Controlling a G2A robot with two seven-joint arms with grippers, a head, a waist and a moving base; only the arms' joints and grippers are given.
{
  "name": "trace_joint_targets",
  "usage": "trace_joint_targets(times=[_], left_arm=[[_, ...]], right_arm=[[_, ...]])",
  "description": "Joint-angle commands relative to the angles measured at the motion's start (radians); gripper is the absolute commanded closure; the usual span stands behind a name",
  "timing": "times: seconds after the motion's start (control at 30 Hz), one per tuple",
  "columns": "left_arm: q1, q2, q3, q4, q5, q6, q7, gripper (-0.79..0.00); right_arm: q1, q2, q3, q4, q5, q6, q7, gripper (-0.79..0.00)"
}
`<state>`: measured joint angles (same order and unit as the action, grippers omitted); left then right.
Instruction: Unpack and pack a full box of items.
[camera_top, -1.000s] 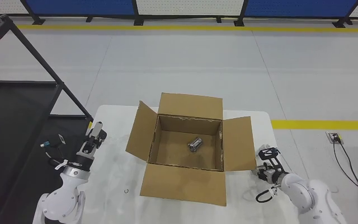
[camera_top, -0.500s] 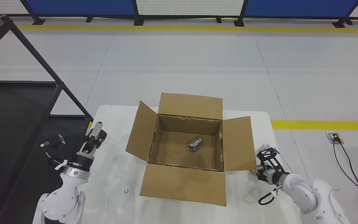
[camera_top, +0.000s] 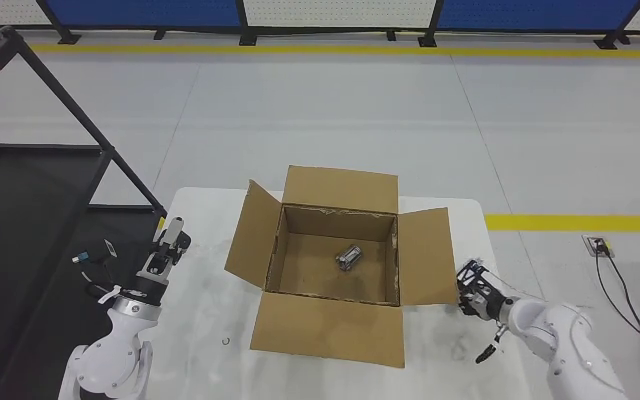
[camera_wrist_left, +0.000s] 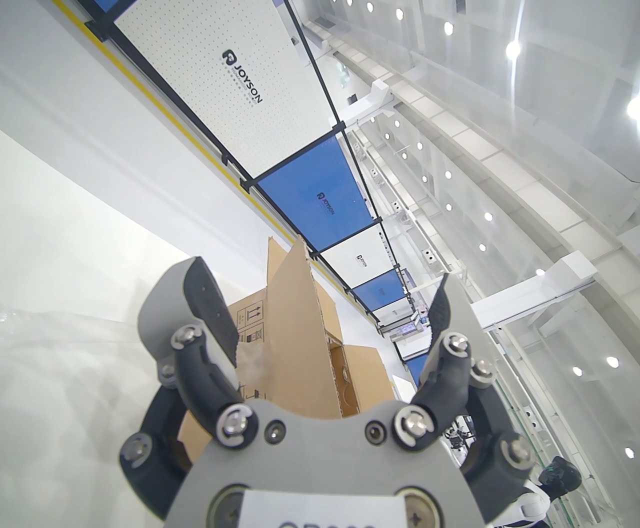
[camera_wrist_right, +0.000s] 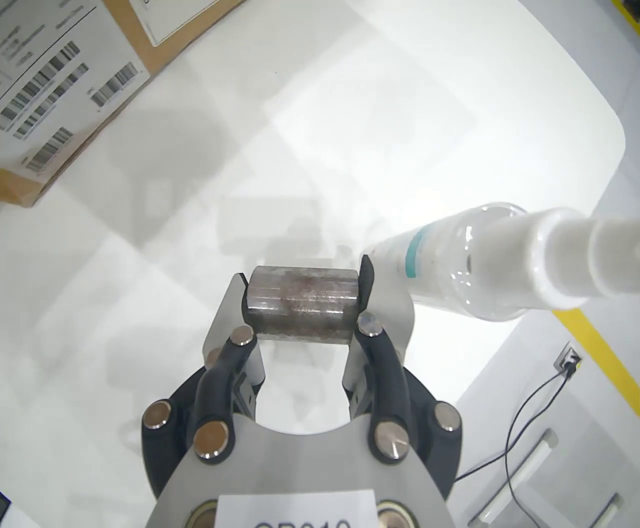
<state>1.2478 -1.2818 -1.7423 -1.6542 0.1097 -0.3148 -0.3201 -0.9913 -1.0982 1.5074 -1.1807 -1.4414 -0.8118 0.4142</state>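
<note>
An open cardboard box (camera_top: 335, 262) stands mid-table, flaps spread, with a small metal piece (camera_top: 348, 258) lying on its floor. My right gripper (camera_wrist_right: 303, 282) is shut on a short, rusty metal cylinder (camera_wrist_right: 302, 305) just above the white table, beside the box's right flap (camera_top: 427, 255); from above, this gripper (camera_top: 471, 291) is near the table's right edge. A clear bottle with a white cap (camera_wrist_right: 480, 265) stands on the table next to the right fingers. My left gripper (camera_wrist_left: 320, 295) is open and holds nothing, raised at the table's left side (camera_top: 176, 228), with the box (camera_wrist_left: 295, 320) beyond it.
The labelled box flap (camera_wrist_right: 60, 75) lies close to the right gripper. A small ring (camera_top: 228, 343) rests on the table in front of the box's left corner. A black rack (camera_top: 60, 200) stands left of the table. The table's right edge (camera_wrist_right: 617, 165) is near.
The right gripper, still holding the cylinder, has shifted slightly toward the box's right flap and its wrist has turned. The left arm has stayed still.
</note>
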Motion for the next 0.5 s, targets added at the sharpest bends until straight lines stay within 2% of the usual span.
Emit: trace_joint_targets(times=[0.0,0.03,0.1,0.47], left_arm=[[0.000,0.000,0.000,0.000,0.000,0.000,0.000,-0.785],[0.000,0.000,0.000,0.000,0.000,0.000,0.000,-0.785],[0.000,0.000,0.000,0.000,0.000,0.000,0.000,-0.785],[0.000,0.000,0.000,0.000,0.000,0.000,0.000,-0.785]], right_arm=[[0.028,0.005,-0.008,0.034,-0.001,-0.084,-0.017,0.000],[0.046,0.008,-0.017,0.052,-0.009,-0.153,-0.025,0.000],[0.087,0.013,-0.025,0.111,-0.025,-0.192,-0.020,0.000],[0.195,0.047,-0.216,0.253,-0.108,-0.201,-0.165,0.000]])
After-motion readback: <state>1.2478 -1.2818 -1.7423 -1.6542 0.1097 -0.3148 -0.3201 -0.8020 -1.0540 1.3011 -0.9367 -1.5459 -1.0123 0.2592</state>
